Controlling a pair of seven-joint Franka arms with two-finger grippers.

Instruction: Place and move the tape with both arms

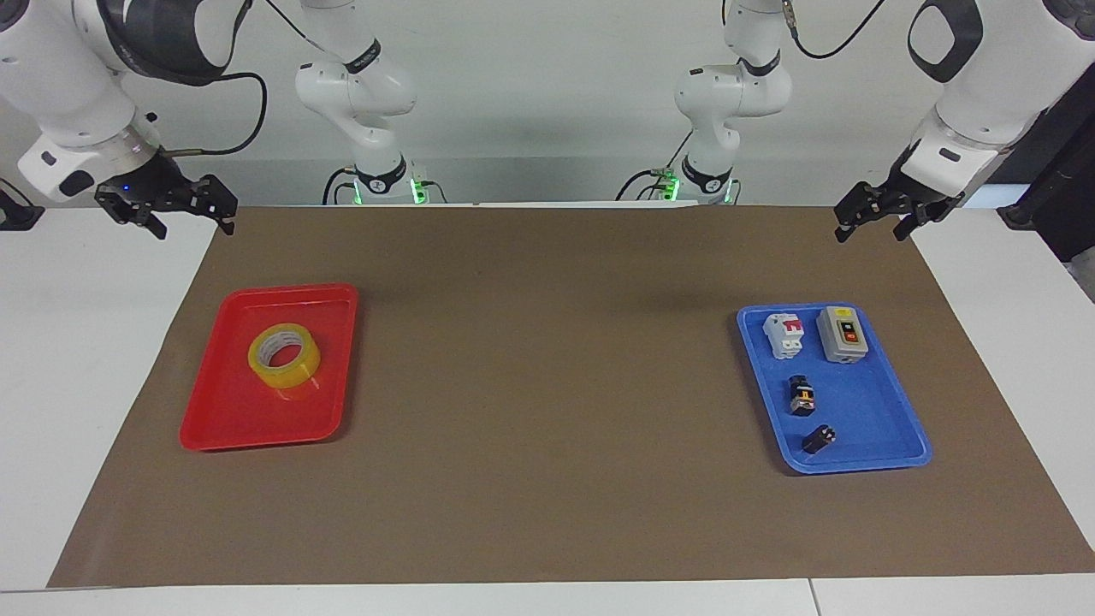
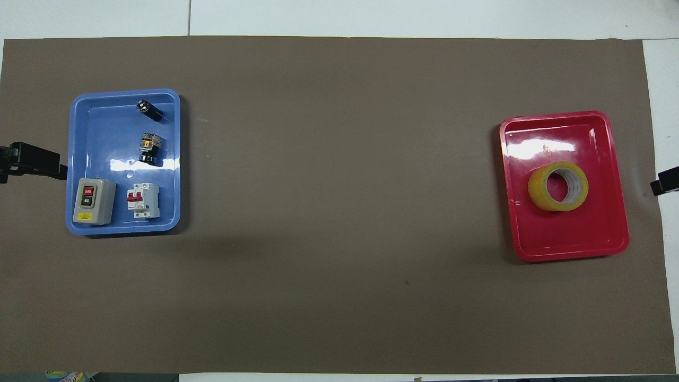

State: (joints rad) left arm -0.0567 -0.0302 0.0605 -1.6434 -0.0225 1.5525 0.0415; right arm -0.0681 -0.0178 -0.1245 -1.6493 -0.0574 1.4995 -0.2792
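Observation:
The tape [image 1: 284,355] is a yellow translucent roll lying flat in a red tray [image 1: 257,438] toward the right arm's end of the table. It also shows in the overhead view [image 2: 558,186]. My right gripper [image 1: 195,228] is open and empty, up in the air over the mat's corner near the robots, apart from the red tray. Only its tip shows in the overhead view [image 2: 666,187]. My left gripper [image 1: 869,233] is open and empty, over the other near corner of the mat, and it waits. Its tip also shows in the overhead view [image 2: 37,162].
A blue tray [image 1: 890,460] toward the left arm's end holds a grey switch box [image 1: 843,335], a white breaker [image 1: 785,334] and two small black parts [image 1: 802,397]. A brown mat [image 1: 547,385] covers the table. Two smaller arm bases with green lights [image 1: 385,184] stand nearest the robots.

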